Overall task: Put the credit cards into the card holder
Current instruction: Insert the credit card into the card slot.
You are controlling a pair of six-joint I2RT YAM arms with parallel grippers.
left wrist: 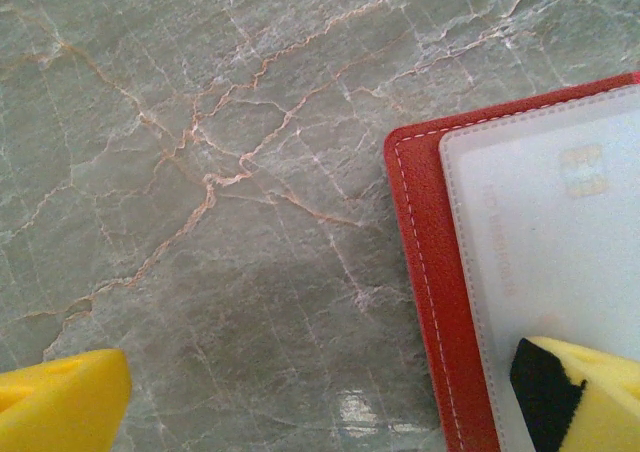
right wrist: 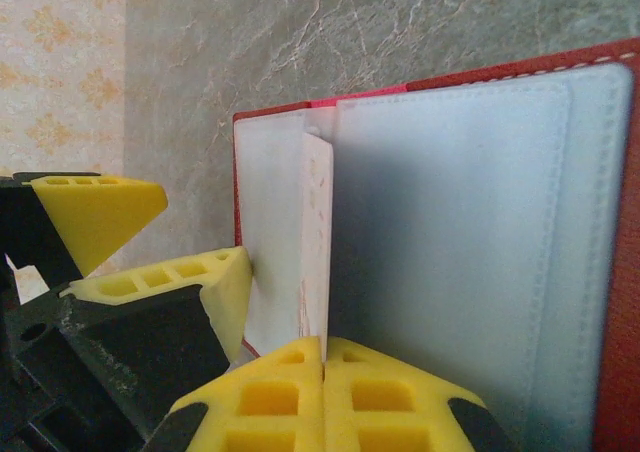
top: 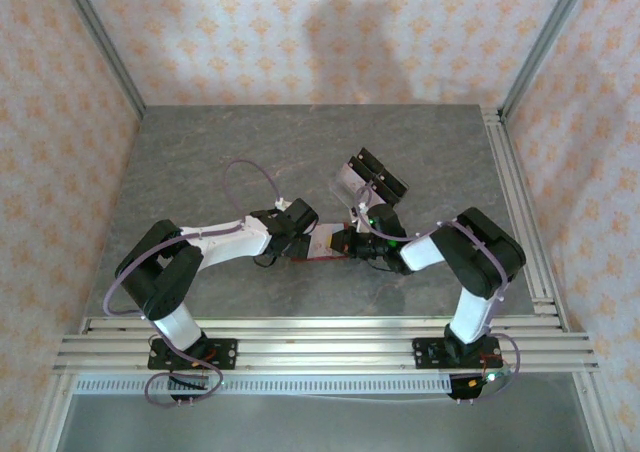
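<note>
At table centre: the card holder lies opened flat on the grey veined table. In the top view both wrists cover most of it, and a red strip shows beneath them.
Holder detail: red cover with pale stitching and frosted pale pockets facing up. The left wrist view catches one rounded corner.
Tool, right: the right gripper has its yellow fingertips pressed together, pinching the near end of a credit card.
Held card: pale pinkish and seen nearly edge-on. It stands on edge against the holder's face rather than flat, along the line between the two pockets. Cannot tell whether its far end has entered a slot.
Tool, left: the left gripper is spread wide, with bare table between its tips. One fingertip, black-padded, sits over the frosted pocket at the holder's outer side. The other tip is off the holder, above the table.
Contact check: in the right wrist view a left finger appears to touch the pocket's outer edge.
Pocket contents: a second card shows through the frosted pocket, with a chip mark and faint printed lettering visible.
Other item: a clear stand with black blocks sits just beyond the grippers, apart from the holder.
Surroundings: pale orange patterned walls on three sides. Aluminium rails at the near edge carry both arm bases.
</note>
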